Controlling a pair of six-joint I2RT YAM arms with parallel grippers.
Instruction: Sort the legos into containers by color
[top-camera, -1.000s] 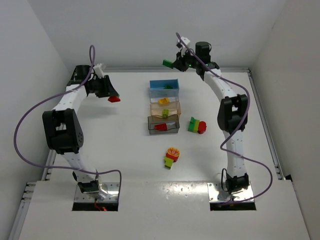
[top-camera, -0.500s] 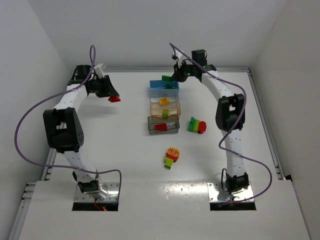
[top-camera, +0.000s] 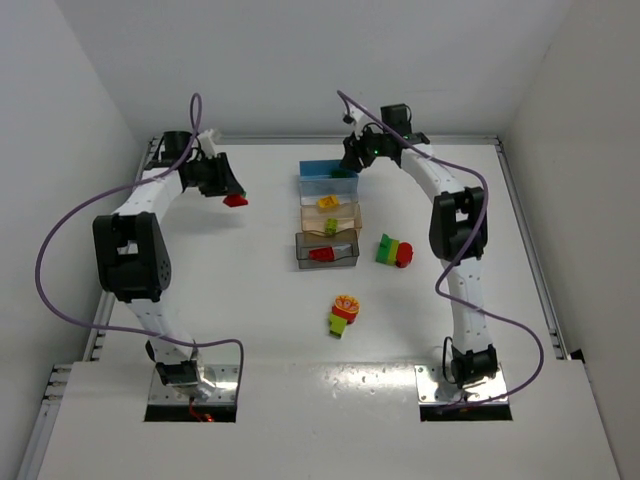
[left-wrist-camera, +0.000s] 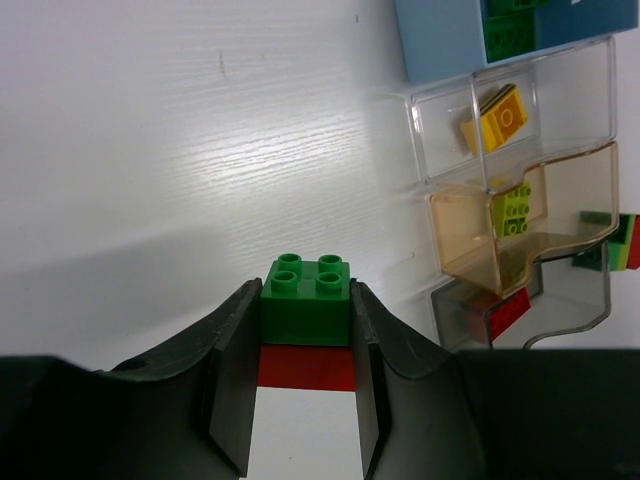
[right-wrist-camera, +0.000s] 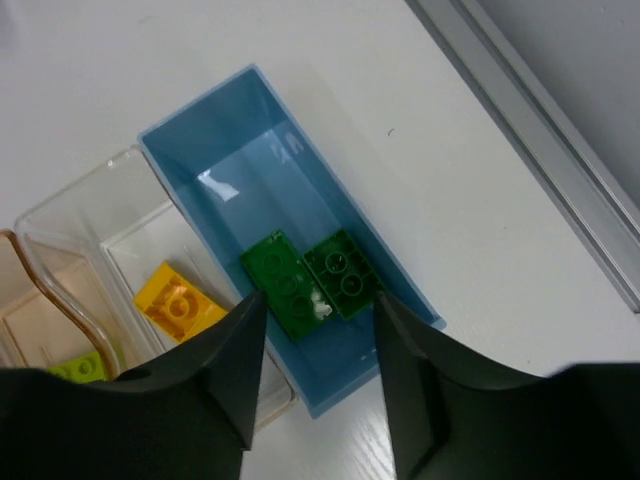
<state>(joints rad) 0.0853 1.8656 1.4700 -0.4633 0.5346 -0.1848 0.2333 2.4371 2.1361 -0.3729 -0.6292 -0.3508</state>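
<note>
**Green bricks in the blue bin**

My right gripper (right-wrist-camera: 318, 305) hangs with its fingers apart over the translucent blue plastic bin (right-wrist-camera: 235, 150), where two small green plastic bricks (right-wrist-camera: 310, 280) lie side by side. My left gripper (left-wrist-camera: 303, 292) is clamped on a green-over-red plastic brick clump (left-wrist-camera: 305, 315).

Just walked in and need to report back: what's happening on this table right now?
Two robot arms are sorting legos by color. The right pincer hangs open over the blue bin, where two green bricks lie. The left pincer grips a green-on-red clump above the table. Two mixed clumps sit unsorted on the table.
</note>
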